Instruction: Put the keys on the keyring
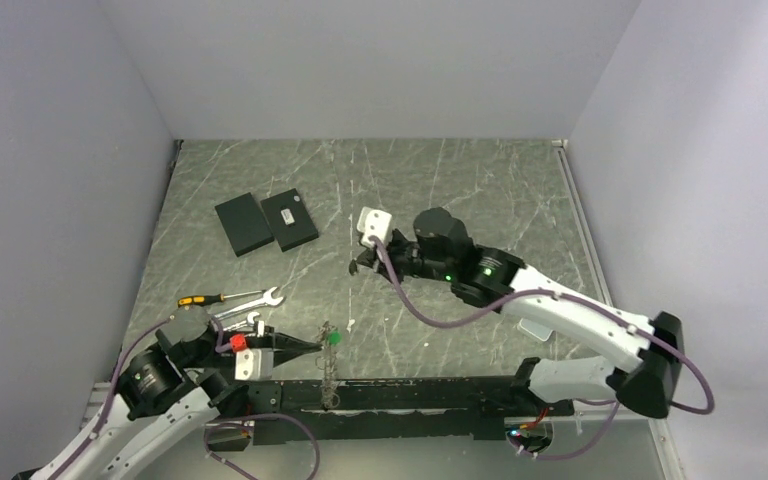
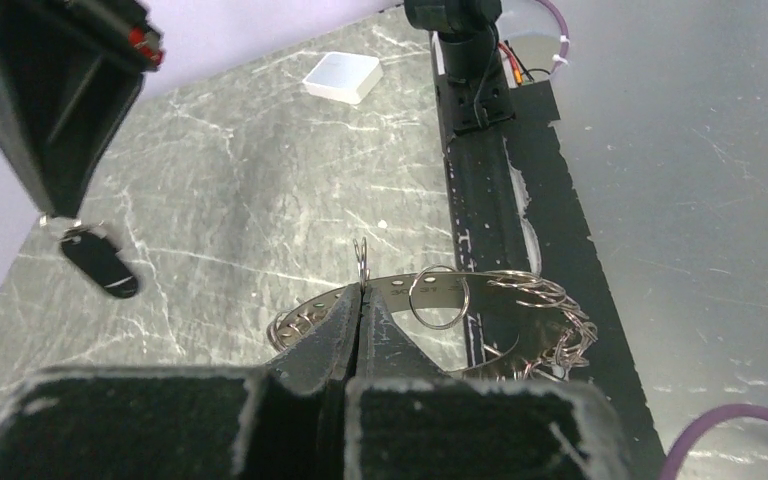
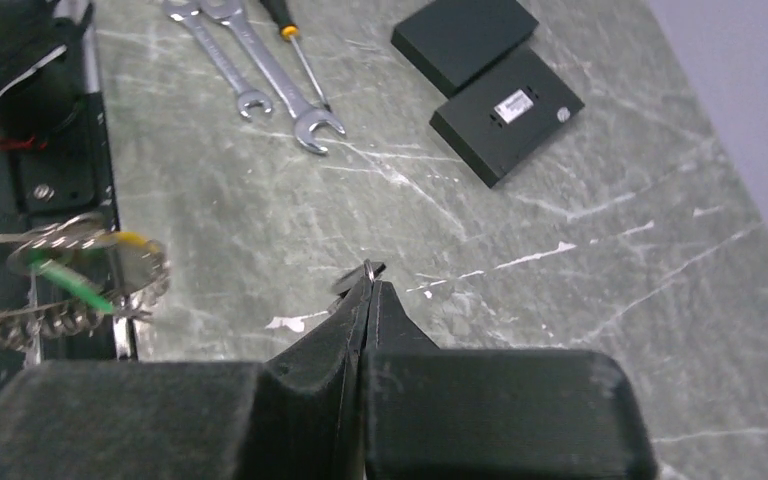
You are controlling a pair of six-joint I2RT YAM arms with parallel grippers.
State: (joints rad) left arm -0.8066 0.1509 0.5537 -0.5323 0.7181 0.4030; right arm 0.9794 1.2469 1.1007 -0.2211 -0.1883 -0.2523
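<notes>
My left gripper (image 1: 317, 348) (image 2: 361, 292) is shut on the keyring (image 2: 361, 258), gripping a thin metal ring that stands upright at the fingertips. The ring's metal band is held up over the black rail, with the green tag (image 1: 334, 338) (image 3: 72, 286) beside it. My right gripper (image 1: 354, 268) (image 3: 370, 282) is shut on a key (image 2: 100, 265) (image 3: 348, 284) with a black head. It pinches the key by a small loop, and the key hangs above the table, apart from the keyring. Other keys are not visible.
Two flat black plates (image 1: 265, 221) (image 3: 505, 110) lie at the back left. Wrenches (image 1: 250, 300) (image 3: 260, 70) and a yellow-handled screwdriver (image 1: 200, 299) lie left of centre. A small white block (image 2: 341, 76) sits by the right arm's base. The black rail (image 1: 410, 395) runs along the near edge.
</notes>
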